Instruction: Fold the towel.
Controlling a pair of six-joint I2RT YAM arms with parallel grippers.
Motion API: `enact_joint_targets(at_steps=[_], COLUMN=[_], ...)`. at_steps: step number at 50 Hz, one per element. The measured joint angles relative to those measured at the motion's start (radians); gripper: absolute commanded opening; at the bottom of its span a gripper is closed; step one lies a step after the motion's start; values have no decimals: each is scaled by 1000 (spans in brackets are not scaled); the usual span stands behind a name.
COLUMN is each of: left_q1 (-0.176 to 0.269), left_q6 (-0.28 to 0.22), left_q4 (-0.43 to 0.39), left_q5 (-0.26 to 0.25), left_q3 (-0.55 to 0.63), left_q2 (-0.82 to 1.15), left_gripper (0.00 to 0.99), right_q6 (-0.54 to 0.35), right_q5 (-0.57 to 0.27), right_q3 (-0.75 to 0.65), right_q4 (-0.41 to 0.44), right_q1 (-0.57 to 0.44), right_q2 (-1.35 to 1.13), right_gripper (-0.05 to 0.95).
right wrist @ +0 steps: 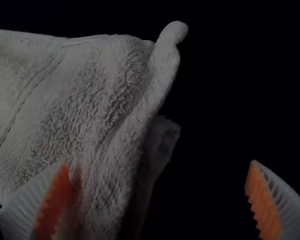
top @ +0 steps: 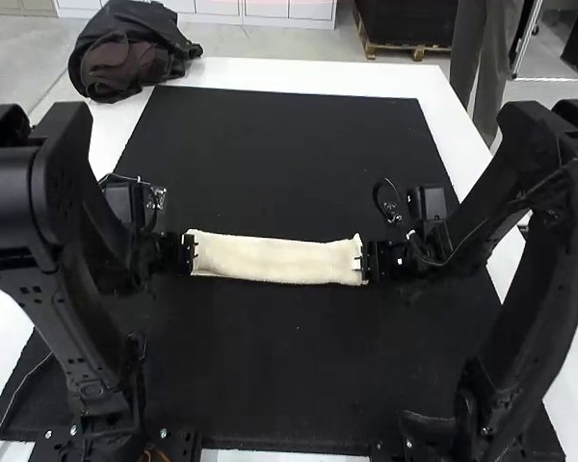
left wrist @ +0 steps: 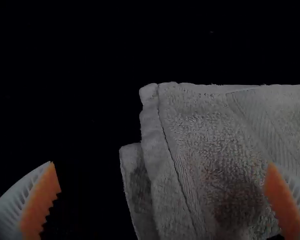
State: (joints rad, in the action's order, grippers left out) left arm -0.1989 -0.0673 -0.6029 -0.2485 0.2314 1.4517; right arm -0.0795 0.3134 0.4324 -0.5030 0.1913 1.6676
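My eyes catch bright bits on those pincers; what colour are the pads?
Orange, clearest in the right wrist view.

No legible writing
No text, label, brand, number or sign can be read in the high view, the left wrist view or the right wrist view, though both wrist views are dim and small print could perhaps be lost in the dark
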Motion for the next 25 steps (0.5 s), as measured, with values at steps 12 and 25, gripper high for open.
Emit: enact_joint_targets(at_steps=[12, 25], left_q1=[0, -3], left_q6=[-14, -2], left_q4=[-107, -109], left_q5=[43, 67], left_q3=[-8, -8], left_q2=[0, -57], left_gripper=[961, 961], right_q6=[-5, -4], right_q5=[-5, -33], right_q3=[0, 5], right_q4=[-6, -8], right_q1=[-43, -45], right_q2=[0, 0], right_gripper=[869, 890])
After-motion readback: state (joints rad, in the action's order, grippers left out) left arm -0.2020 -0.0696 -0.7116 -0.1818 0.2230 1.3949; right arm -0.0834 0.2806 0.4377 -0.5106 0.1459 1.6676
